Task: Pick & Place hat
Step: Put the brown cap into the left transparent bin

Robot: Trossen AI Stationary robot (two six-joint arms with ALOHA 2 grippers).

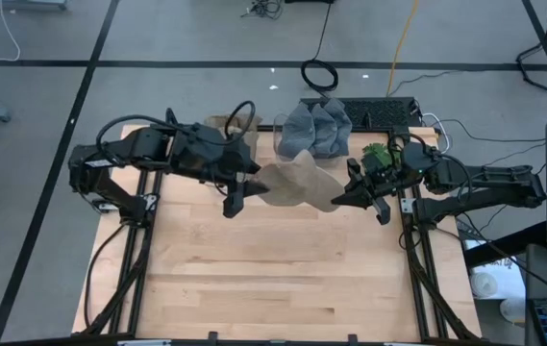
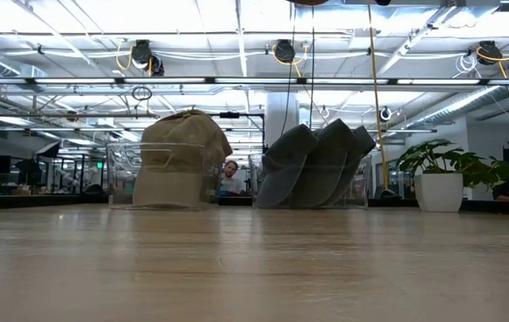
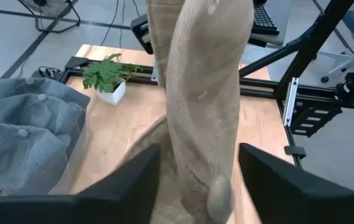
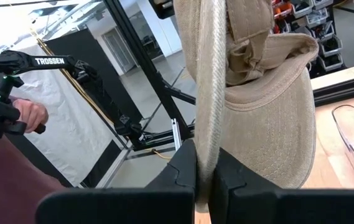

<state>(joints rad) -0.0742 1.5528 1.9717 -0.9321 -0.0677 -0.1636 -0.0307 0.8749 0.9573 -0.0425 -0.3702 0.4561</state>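
A tan hat (image 1: 292,183) hangs in the air over the middle of the table, between my two grippers. My right gripper (image 1: 345,198) comes in level from the table's right and is shut on the hat's right end. My left gripper (image 1: 238,198) comes from the left, slanting down. Its fingers stand open on either side of the hat's crown (image 3: 204,106), close to the cloth, with the top button (image 3: 220,194) between them. The low view shows neither the held hat nor a gripper. My right gripper pinches a thick edge of the hat's opening (image 4: 205,134) between its two fingers, coming level from the table's right. The hat stands beyond the fingers, lifted clear of the table, with its back strap (image 4: 246,51) and stitched brim (image 4: 273,134) beside the held edge. My left gripper has one finger (image 3: 136,180) on each side of the crown; I cannot tell whether they touch the cloth.
At the table's far edge stand a clear bin with another tan hat (image 1: 232,125) (image 2: 179,161) and a clear bin of grey hats (image 1: 316,127) (image 2: 317,165). A small potted plant (image 1: 379,154) sits at the far right. A person's hand (image 4: 30,115) shows beyond the table.
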